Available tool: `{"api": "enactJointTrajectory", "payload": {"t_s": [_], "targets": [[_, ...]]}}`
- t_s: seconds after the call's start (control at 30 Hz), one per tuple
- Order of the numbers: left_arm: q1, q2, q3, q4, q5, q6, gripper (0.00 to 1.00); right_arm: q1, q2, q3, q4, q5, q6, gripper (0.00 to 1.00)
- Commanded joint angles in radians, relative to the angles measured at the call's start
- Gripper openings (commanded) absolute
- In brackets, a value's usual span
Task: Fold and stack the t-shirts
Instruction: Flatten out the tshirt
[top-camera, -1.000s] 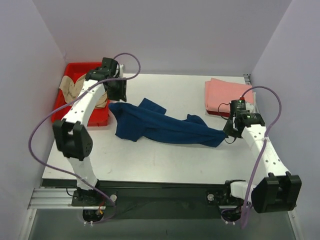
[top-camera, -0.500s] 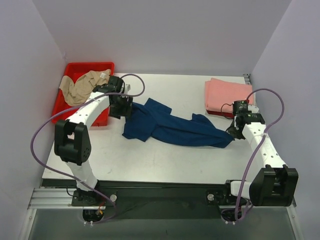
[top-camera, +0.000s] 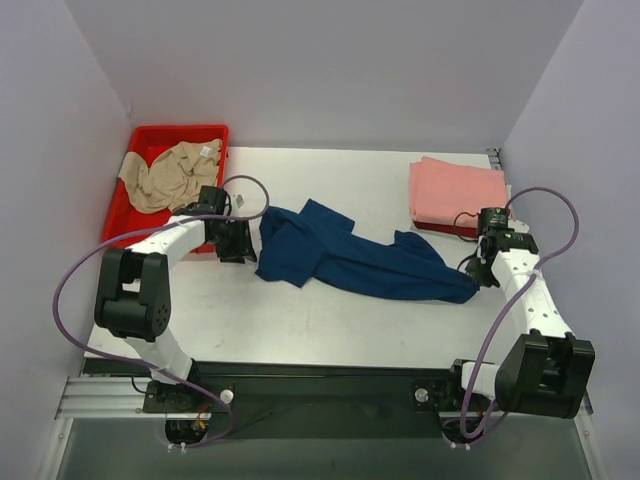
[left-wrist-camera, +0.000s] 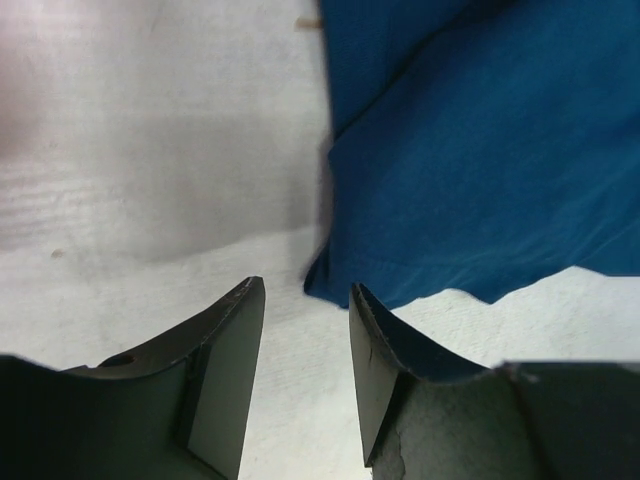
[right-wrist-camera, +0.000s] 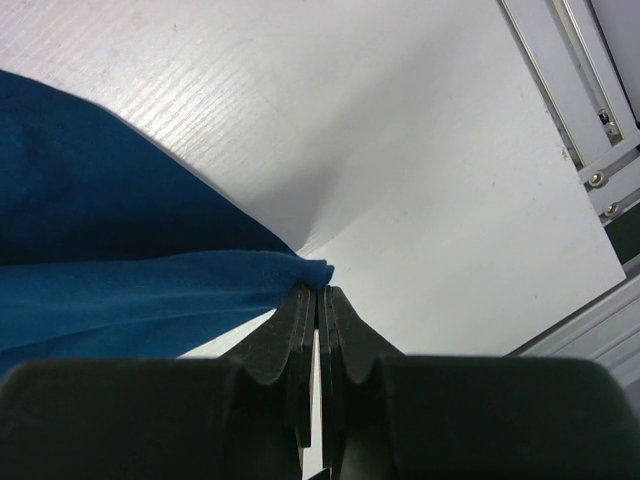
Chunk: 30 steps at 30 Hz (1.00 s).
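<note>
The navy blue t-shirt lies crumpled in a long strip across the middle of the table. My right gripper is shut on its right corner, low over the table. My left gripper is open and empty just left of the shirt's left edge; the cloth lies just beyond the fingertips. The beige t-shirt is heaped in the red bin. A folded salmon-pink t-shirt lies at the back right, with a red one's edge under it.
The red bin stands at the table's back left, just behind my left arm. The table's right edge with its metal rail is close to my right gripper. Purple walls enclose the back and sides.
The navy shirt has slid to the right with my right gripper. My left gripper has come down and nearer, from beside the bin to the table, and stands open at the shirt's left edge.
</note>
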Motion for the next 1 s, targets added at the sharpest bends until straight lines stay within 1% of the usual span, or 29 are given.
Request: {"api": "enactJointTrajectory", "payload": {"t_s": [0.0,0.03,0.13,0.23,0.27,0.33,0.43,0.7,0.83,0.97], "targets": [[0.004,-0.015,0.007,0.186,0.126,-0.034,0.49,-0.008,-0.018,-0.016,-0.029,0.004,-0.009,0.00],[0.004,0.002,-0.004,0.218,0.134,-0.046,0.49,-0.008,-0.021,-0.019,-0.029,-0.002,-0.006,0.00],[0.001,0.017,-0.012,0.238,0.143,-0.051,0.49,-0.008,-0.023,-0.021,-0.029,-0.008,-0.004,0.00],[-0.001,0.042,-0.016,0.242,0.132,-0.052,0.44,-0.008,-0.029,-0.025,-0.029,-0.010,-0.002,0.00],[-0.001,0.052,-0.016,0.226,0.129,-0.051,0.41,-0.008,-0.030,-0.025,-0.031,-0.010,-0.001,0.00],[-0.002,0.057,-0.015,0.212,0.117,-0.046,0.39,-0.008,-0.030,-0.027,-0.032,-0.012,-0.002,0.00],[-0.007,0.057,-0.019,0.194,0.100,-0.043,0.39,-0.008,-0.030,-0.027,-0.031,-0.018,-0.001,0.00],[-0.027,0.079,-0.045,0.205,0.114,-0.054,0.39,-0.008,-0.024,-0.030,-0.029,-0.024,0.002,0.00],[-0.034,0.089,-0.044,0.168,0.082,-0.063,0.38,-0.008,-0.029,-0.038,-0.029,-0.025,0.004,0.00],[-0.034,0.086,-0.062,0.175,0.059,-0.088,0.29,-0.008,-0.035,-0.045,-0.029,-0.027,0.008,0.00]]}}
